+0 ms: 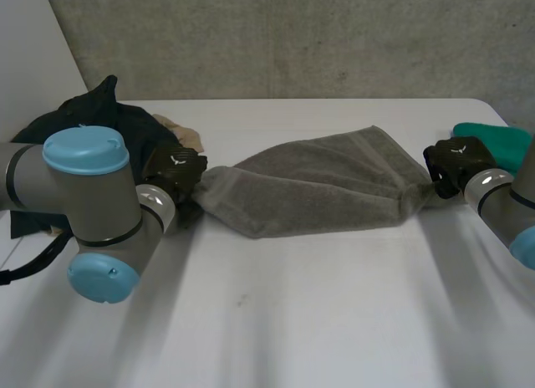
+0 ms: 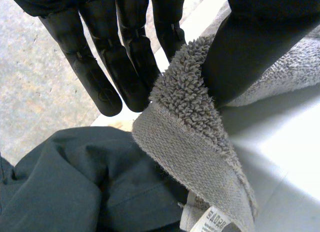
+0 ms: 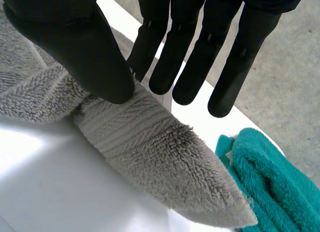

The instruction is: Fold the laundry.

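A grey towel [image 1: 318,183] hangs stretched between my two hands, just above the white table [image 1: 292,321]. My left hand [image 1: 174,172] holds its left end. In the left wrist view the thumb [image 2: 250,47] pinches a towel corner [image 2: 185,122] against the straight fingers [image 2: 95,67], and a label hangs below. My right hand [image 1: 456,162] holds the right end. In the right wrist view its thumb [image 3: 75,42] presses the towel's corner [image 3: 150,147] against the fingers [image 3: 190,47].
A dark garment [image 1: 100,120] lies heaped at the table's back left, right under my left hand [image 2: 75,182]. A beige cloth [image 1: 185,135] lies beside it. A teal cloth [image 1: 497,141] sits at the back right, close to the towel's right corner [image 3: 270,177].
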